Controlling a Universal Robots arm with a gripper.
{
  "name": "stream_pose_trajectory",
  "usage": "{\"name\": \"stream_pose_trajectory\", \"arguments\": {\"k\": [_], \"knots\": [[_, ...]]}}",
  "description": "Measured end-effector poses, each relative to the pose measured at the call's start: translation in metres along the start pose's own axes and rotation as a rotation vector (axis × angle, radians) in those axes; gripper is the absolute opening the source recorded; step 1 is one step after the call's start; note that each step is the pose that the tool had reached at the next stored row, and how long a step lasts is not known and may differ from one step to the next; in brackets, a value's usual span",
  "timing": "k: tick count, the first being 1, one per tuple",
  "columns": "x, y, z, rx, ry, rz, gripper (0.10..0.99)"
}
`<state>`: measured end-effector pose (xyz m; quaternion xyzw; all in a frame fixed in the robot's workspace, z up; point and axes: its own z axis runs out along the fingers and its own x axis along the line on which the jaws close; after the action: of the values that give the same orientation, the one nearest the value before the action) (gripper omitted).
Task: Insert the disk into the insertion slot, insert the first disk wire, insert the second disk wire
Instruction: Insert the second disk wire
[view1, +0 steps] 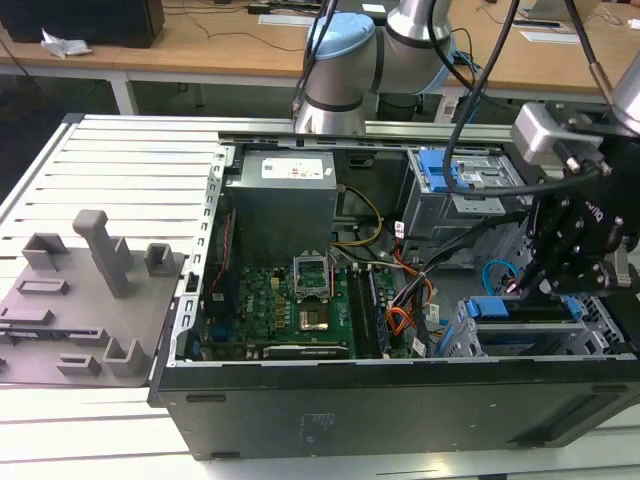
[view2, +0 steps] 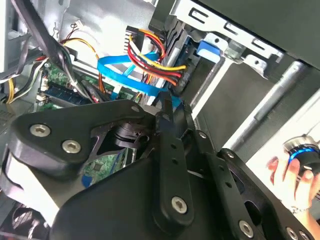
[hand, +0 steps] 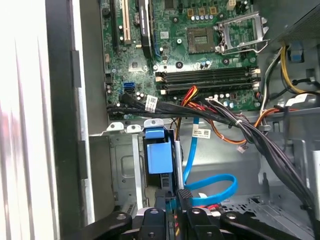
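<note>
A pale work table (view1: 120, 160) with long ribbed grooves is filling the near part of the exterior view, catching even indoor light. Behind it, wooden desks (view1: 200, 45) are running across the back, with white legs (view1: 125, 95) showing beneath. A crumpled white scrap (view1: 62, 43) is lying on the desk toward the exterior view's left, beside a dark box (view1: 85, 20).
</note>
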<state>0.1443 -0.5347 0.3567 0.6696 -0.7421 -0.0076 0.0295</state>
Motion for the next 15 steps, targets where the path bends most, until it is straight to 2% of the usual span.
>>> {"name": "stream_pose_trajectory", "arguments": {"k": [2, 4, 6, 12, 13, 15], "knots": [[0.0001, 0.0005, -0.0092, 0.0, -0.0001, 0.0, 0.235], [-0.0002, 0.0007, -0.0125, 0.0, -0.0002, 0.0, 0.235], [-0.0002, 0.0007, -0.0128, 0.0, 0.0, 0.0, 0.106], [-0.0002, 0.0007, -0.0129, 0.0, -0.0001, 0.0, 0.106], [0.0, 0.0035, -0.0128, 0.0, 0.0002, 0.0, 0.106], [0.0011, 0.0141, -0.0119, 0.0, 0.0, 0.0, 0.106]]}}
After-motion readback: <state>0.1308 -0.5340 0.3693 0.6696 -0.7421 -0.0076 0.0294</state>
